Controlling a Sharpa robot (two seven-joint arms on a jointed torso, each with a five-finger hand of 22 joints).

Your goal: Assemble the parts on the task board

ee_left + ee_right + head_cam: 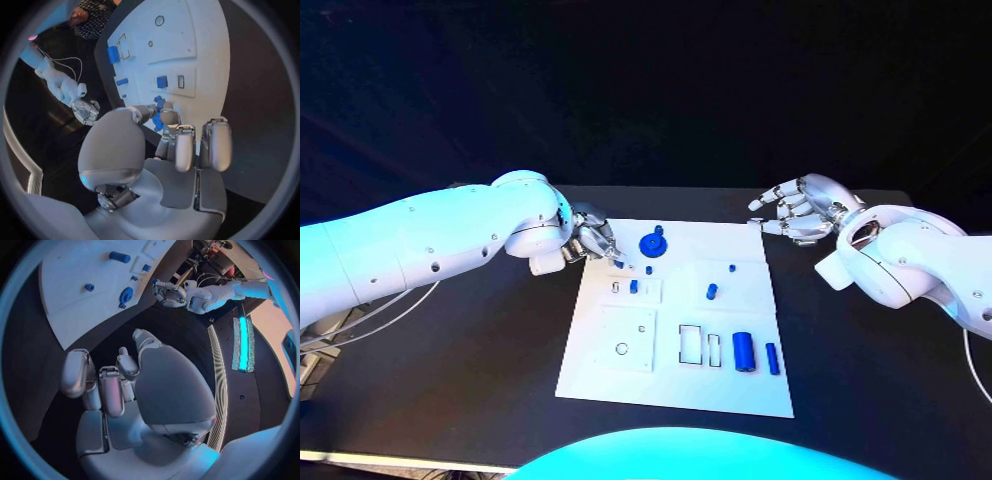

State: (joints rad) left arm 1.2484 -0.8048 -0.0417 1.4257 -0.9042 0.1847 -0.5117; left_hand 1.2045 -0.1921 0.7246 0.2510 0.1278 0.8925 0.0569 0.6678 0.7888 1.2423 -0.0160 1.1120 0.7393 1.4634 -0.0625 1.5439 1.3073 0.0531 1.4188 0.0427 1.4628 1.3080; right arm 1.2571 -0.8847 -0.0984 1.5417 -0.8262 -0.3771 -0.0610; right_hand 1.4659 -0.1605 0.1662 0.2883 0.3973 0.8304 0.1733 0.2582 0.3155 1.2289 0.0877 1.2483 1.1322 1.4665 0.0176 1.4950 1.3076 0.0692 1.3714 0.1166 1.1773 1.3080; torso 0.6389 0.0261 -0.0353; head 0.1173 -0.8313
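I can read no writing on the task board [733, 385] or its parts. From the head view, my left hand [589, 240] sits at the board's far left corner, fingertips down by a small blue piece [619, 263] — whether it pinches that piece I cannot tell. The left wrist view adds blue bits right at the fingertips [164, 112], contact unclear. My right hand [798, 210] hovers off the board's far right corner over the black table [473, 390], fingers curled and apart, holding nothing. The blue round part [653, 242] stands near the far edge; two blue cylinders [744, 353] lie near the right edge. There is open table on both sides of the board.
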